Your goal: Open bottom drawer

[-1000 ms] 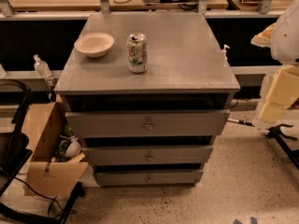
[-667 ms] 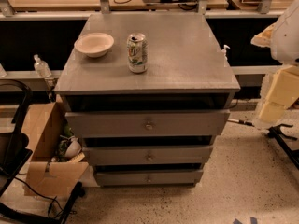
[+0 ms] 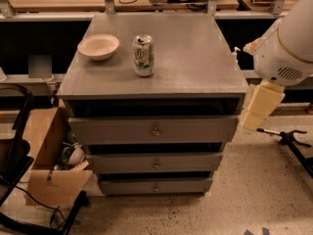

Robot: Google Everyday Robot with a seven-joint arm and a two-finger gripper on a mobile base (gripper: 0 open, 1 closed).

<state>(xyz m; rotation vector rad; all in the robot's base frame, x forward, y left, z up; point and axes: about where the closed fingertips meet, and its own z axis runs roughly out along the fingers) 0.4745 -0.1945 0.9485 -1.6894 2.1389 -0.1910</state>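
Bottom drawer point(image 3: 127, 186), shut, round metal knob point(image 3: 156, 187): pincer point(image 3: 259, 106), fully open, hangs well apart upper right; recommend lowering level with knob, gripping squarely, pulling straight out.

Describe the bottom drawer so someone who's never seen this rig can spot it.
Find the grey cabinet with a bowl and can on top; the hand hangs to its right, not touching. Down its front, the bottom drawer is the lowest of three, nearest the floor, and looks narrowest.
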